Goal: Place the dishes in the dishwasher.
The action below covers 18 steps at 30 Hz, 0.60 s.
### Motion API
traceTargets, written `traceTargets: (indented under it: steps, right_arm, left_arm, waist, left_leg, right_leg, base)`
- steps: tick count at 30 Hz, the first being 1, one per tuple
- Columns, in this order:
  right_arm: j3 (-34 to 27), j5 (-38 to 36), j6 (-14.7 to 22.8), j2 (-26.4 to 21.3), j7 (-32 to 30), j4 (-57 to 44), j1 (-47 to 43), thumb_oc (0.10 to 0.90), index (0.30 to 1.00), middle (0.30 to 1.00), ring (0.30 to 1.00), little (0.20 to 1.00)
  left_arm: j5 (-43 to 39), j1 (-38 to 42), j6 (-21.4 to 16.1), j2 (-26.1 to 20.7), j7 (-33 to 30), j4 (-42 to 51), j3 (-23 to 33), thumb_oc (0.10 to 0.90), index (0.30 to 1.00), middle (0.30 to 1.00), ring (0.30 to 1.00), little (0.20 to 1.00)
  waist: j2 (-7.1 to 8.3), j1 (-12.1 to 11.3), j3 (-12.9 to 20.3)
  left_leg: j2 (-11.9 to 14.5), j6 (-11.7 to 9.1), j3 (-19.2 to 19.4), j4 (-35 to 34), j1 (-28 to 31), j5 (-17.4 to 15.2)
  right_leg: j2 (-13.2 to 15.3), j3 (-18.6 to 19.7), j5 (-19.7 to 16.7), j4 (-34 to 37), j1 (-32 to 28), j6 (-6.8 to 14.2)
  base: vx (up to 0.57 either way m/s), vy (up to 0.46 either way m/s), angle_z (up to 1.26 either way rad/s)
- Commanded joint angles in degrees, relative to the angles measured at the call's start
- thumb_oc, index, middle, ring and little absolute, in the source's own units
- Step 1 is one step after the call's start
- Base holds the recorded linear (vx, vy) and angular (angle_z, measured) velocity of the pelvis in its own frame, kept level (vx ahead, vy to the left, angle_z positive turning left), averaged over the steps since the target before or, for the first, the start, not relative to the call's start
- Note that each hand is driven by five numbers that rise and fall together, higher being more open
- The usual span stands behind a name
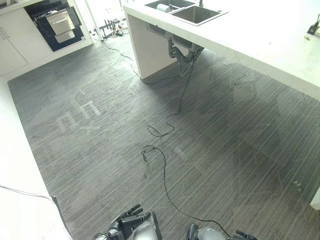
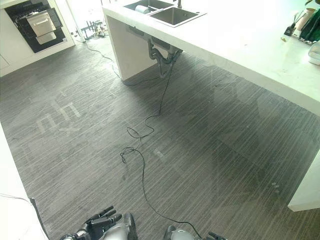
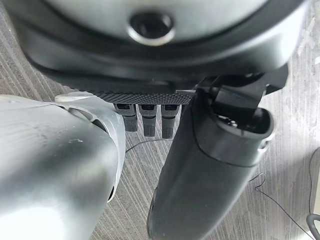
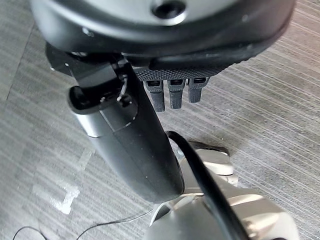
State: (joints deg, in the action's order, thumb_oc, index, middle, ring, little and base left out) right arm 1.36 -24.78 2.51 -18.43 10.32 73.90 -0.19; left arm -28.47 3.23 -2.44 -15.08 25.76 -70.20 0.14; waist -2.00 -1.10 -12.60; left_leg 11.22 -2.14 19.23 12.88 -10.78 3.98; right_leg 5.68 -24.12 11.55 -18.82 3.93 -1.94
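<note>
Both hands hang low at the robot's sides, holding nothing. The left hand point(image 1: 131, 218) has its dark fingers stretched out straight and slack; in its own wrist view the thumb point(image 3: 210, 165) stands out from the palm with the short fingers in a row beside it, over bare floor. The right hand point(image 4: 150, 125) looks the same from its wrist: thumb extended, fingers point(image 4: 172, 92) straight, gripping nothing.

Beneath them lies the grey, streaked wood-grain floor point(image 1: 100, 150). Well ahead stands a long white stone-topped counter point(image 1: 270, 40) with a double steel sink point(image 1: 192, 12) sunk into its far end. The farther basin holds one pale, rounded dish point(image 1: 163, 8); what kind I cannot tell from here. The nearer basin looks bare. At the counter's right end sit a clear lidded container point(image 2: 315, 52) and some green items point(image 2: 312, 25), too small to identify.

Across the room, set in white cabinets point(image 1: 15, 40), the black-framed dishwasher point(image 1: 55, 22) stands open with its steel racks point(image 1: 61, 22) pulled out.
</note>
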Motion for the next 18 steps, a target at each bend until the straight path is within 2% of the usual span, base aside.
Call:
traceTargets:
  steps: [1, 3, 5, 7, 10, 11, 12, 18]
  right_arm:
    - [-0.49, 0.64, 1.55, -0.49, 1.17, -1.64, -2.79, 0.8, 0.9, 0.9, 0.9, 0.9]
    - [-0.64, 1.34, 0.52, -0.43, 0.62, -1.1, -2.57, 0.8, 0.9, 0.9, 0.9, 0.9]
    - [-1.08, 2.38, -0.32, -0.38, 0.1, 0.16, -1.83, 0.8, 0.9, 0.9, 0.9, 0.9]
    - [-1.16, 2.5, -0.16, -0.29, -0.01, 0.93, -1.58, 0.8, 0.9, 0.9, 0.9, 0.9]
    - [-1.16, 2.5, -0.16, -0.29, -0.01, 0.93, -1.58, 0.8, 0.9, 0.9, 0.9, 0.9]
    - [-1.2, 2.26, 0.24, -0.29, 0.22, 0.9, -1.53, 0.8, 0.9, 0.9, 0.9, 0.9]
    - [-0.87, 1.53, 0.64, -0.02, 1.18, 0.09, -2.1, 0.8, 0.9, 0.9, 0.9, 0.9]
    - [-0.12, 1.96, 0.56, 0.72, 1.4, -0.62, -1.99, 0.8, 0.9, 0.9, 0.9, 0.9]
  left_arm:
    - [2.43, -1.4, 1.63, 1.89, 7.2, 1.07, -3.59, 0.8, 0.9, 0.9, 0.9, 0.9]
    - [1.05, -1.35, 2.04, 2.05, 7.49, 0.85, -3.62, 0.8, 0.9, 0.9, 0.9, 0.9]
    - [0.45, -1.34, 4.23, 2.29, 5.52, 0.56, -3.06, 0.8, 0.9, 0.9, 0.9, 0.9]
    - [1.08, -1.44, 4.56, 2.33, 1.85, -0.46, -2.15, 0.8, 0.9, 0.9, 0.9, 0.9]
    - [1.08, -1.44, 4.56, 2.33, 1.85, -0.45, -2.15, 0.8, 0.9, 0.9, 0.9, 0.9]
    - [2.1, -1.86, 5.72, 2.15, -2.82, -1.87, -1.1, 0.8, 0.9, 0.9, 0.9, 0.9]
    - [5.73, -2.67, 9.21, 2.12, -3.11, -4.2, 0.23, 0.8, 0.9, 0.9, 0.9, 0.9]
    - [5.25, -2.92, 7.27, 2.92, -1.27, -3.74, -0.78, 0.8, 0.9, 0.9, 0.9, 0.9]
  waist:
    - [-1.01, 0.07, 2.15]
    - [-1.02, 0.26, 2.32]
    - [-0.92, 0.23, 2.34]
    - [-0.74, -0.14, 2.37]
    - [-0.74, -0.13, 2.37]
    - [-0.71, -0.56, 2.34]
    - [-0.56, -0.7, 2.18]
    - [-0.7, -0.55, 1.79]
  left_leg:
    - [1.32, -3.61, -0.7, 4.31, -4.33, -10.0]
    - [1.3, -3.61, -0.6, 4.31, -4.49, -9.94]
    - [1.12, -3.48, -0.57, 4.31, -4.65, -9.74]
    - [0.91, -3.42, -0.93, 4.31, -5.07, -9.52]
    - [0.91, -3.42, -0.94, 4.31, -5.08, -9.52]
    - [0.74, -3.4, -1.17, 4.31, -5.45, -9.31]
    - [0.53, -3.51, -1.59, 4.31, -6.19, -8.79]
    - [0.55, -3.64, -1.71, 4.31, -6.3, -8.5]
  right_leg:
    - [0.3, 3.54, 8.75, 1.63, -7.11, 5.65]
    - [-0.2, 4.0, 8.99, 1.63, -7.28, 5.5]
    - [-0.78, 4.37, 8.9, 1.63, -7.44, 5.4]
    - [-1.11, 4.52, 8.86, 1.63, -7.51, 5.28]
    - [-1.11, 4.52, 8.86, 1.63, -7.51, 5.28]
    - [-1.4, 4.63, 8.96, 1.63, -7.59, 5.12]
    - [-2.0, 5.22, 9.09, 1.63, -7.49, 4.75]
    - [-2.3, 5.78, 8.96, 1.63, -7.56, 4.73]
  base:
    - [-0.01, 0.047, 0.04]
    - [-0.01, 0.069, 0.04]
    - [-0.01, 0.028, 0.04]
    - [0.0, -0.018, 0.13]
    - [0.0, -0.008, 0.09]
    - [-0.02, -0.032, 0.04]
    - [-0.03, -0.034, 0.04]
    - [-0.01, -0.005, 0.03]
